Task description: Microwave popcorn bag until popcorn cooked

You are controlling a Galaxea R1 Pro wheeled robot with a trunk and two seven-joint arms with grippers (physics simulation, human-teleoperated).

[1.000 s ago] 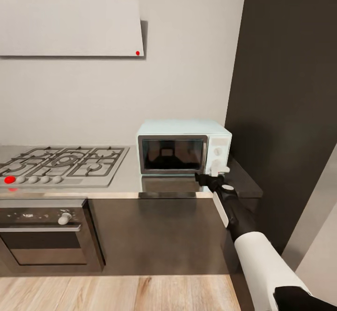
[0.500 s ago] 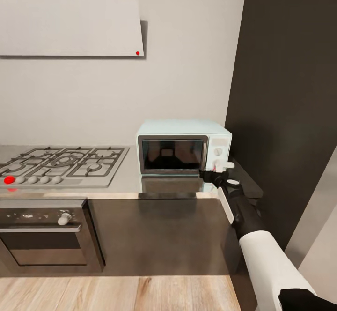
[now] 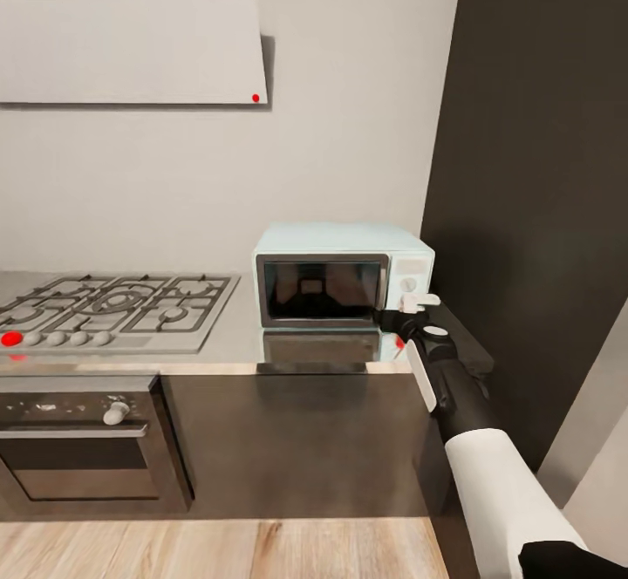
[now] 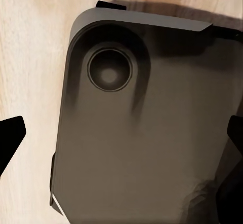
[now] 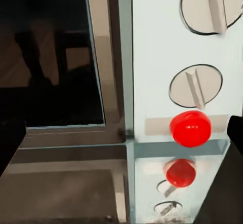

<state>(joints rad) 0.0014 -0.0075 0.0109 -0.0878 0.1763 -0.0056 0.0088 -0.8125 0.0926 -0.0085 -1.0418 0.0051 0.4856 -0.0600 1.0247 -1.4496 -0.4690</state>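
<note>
The pale-blue microwave (image 3: 342,275) stands on the light-grey countertop (image 3: 235,348) with its dark glass door (image 3: 318,289) closed. Only dark shapes show behind the glass, and the popcorn bag and popcorn are hidden or out of view. My right gripper (image 3: 397,318) hovers at the lower front of the microwave's knob panel (image 3: 407,282). In the right wrist view this gripper (image 5: 121,138) is open, facing the panel's lower knob (image 5: 195,86) and a red button (image 5: 190,128), which lies between the spread fingers. My left gripper (image 4: 121,138) is open, pointing down.
A gas hob (image 3: 113,304) lies left of the microwave, a black oven (image 3: 83,439) below it, a white hood (image 3: 131,47) above. A tall dark cabinet (image 3: 541,195) rises right of the microwave. The left wrist view looks down on the robot's dark base (image 4: 142,127) over the wooden floor (image 4: 30,57).
My right gripper has moved right and a little upward along the microwave's front, from under the door's corner to the knob panel. The head view has shifted slightly.
</note>
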